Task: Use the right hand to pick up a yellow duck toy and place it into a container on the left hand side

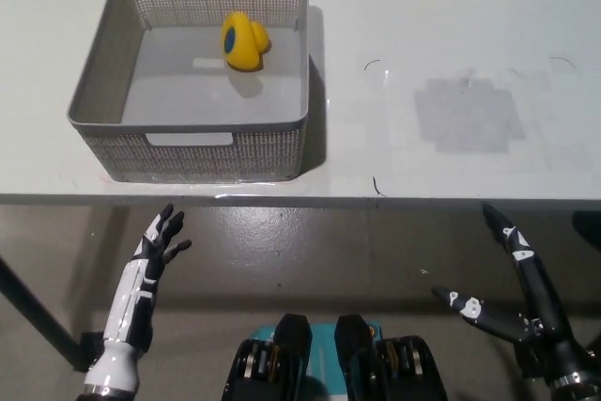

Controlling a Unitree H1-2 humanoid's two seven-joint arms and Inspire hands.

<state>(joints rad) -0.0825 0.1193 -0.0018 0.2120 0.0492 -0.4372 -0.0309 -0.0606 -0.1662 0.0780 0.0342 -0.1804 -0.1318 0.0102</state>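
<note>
A yellow duck toy [244,41] lies inside the grey mesh container [100,72] at the table's left, near its back wall. My black right hand [515,293] hangs open below the table's front edge at the lower right, far from the container, holding nothing. At the lower left, also below the table's edge, my white left hand [160,243] is open with its fingers spread.
The white table [451,44] carries a faint grey patch [467,115] right of the container. Grey floor shows beneath the front edge.
</note>
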